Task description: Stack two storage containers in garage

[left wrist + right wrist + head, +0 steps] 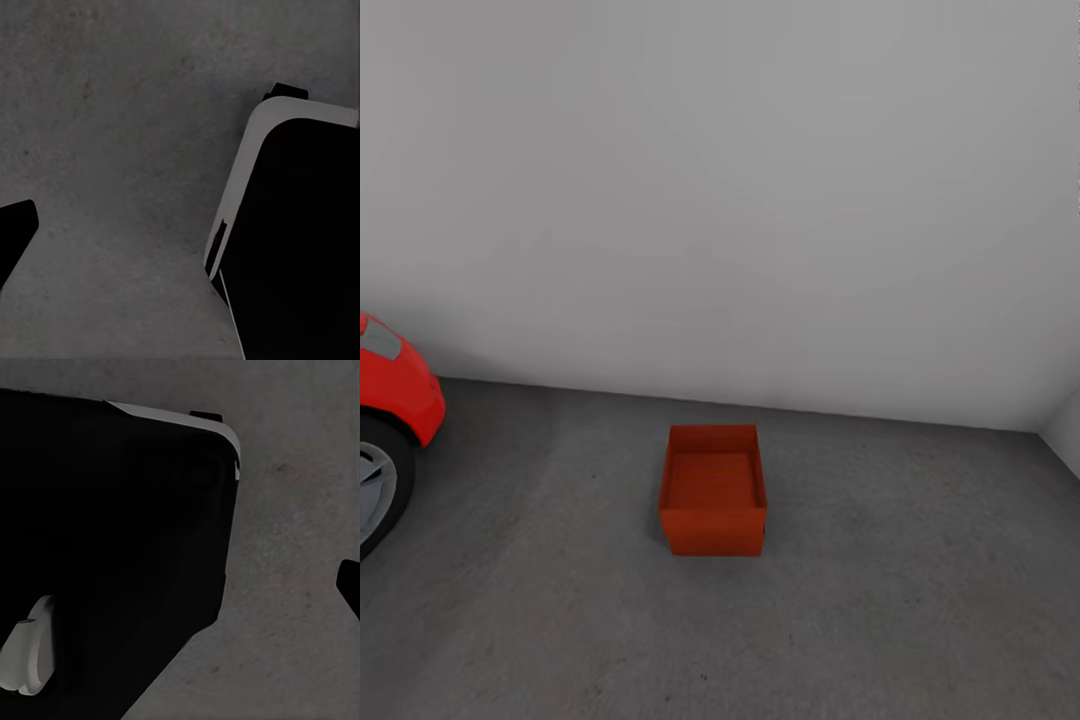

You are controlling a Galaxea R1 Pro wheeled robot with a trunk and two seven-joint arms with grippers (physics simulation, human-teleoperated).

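Observation:
In the head view an orange-red storage container (713,490) stands upright and open-topped on the dark grey concrete floor (880,600) of the garage, a little in front of the white wall. A faint seam runs low along its front wall, and I cannot tell whether a second container sits nested with it. In the left wrist view one black finger (15,234) of my left gripper shows far out to the side over bare floor. In the right wrist view one black finger (349,585) of my right gripper also shows far out at the side. Nothing is held by either.
A red car (395,385) with its front wheel (378,490) stands at the left. A plain white-grey wall (740,200) closes the back, with a corner at the far right. My own black, white-edged base (300,225) shows in the left wrist view, and the base (112,532) also appears in the right wrist view.

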